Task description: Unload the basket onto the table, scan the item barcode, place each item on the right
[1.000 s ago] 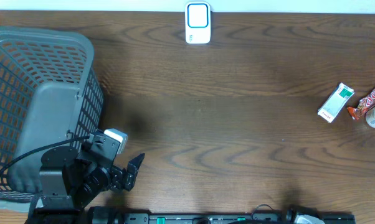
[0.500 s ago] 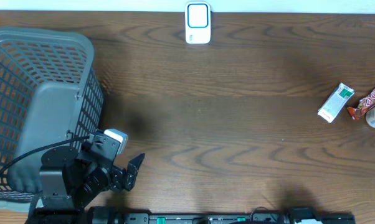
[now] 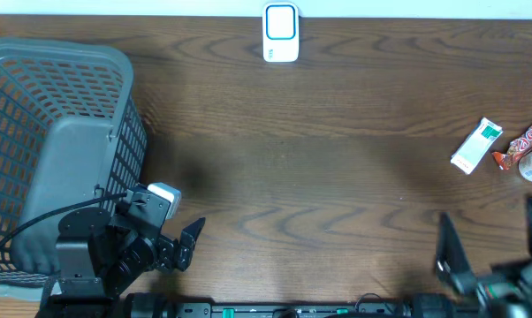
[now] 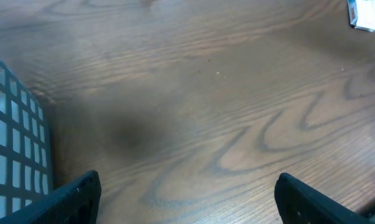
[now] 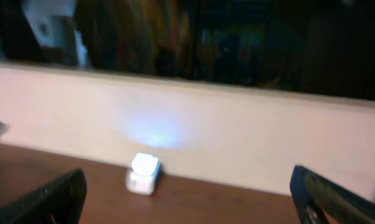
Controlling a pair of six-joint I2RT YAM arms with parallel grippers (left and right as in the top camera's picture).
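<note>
right jaws spread, newly arrived in overhead view; left jaws spread, unmoved.

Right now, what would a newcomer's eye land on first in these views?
The big grey mesh basket fills the left side of the table. A white scanner stands alone at the far edge, centre, while a white-and-green box and a red-brown wrapper lie at the right edge. The right pincer sits wide open and empty at the near right corner.
</note>
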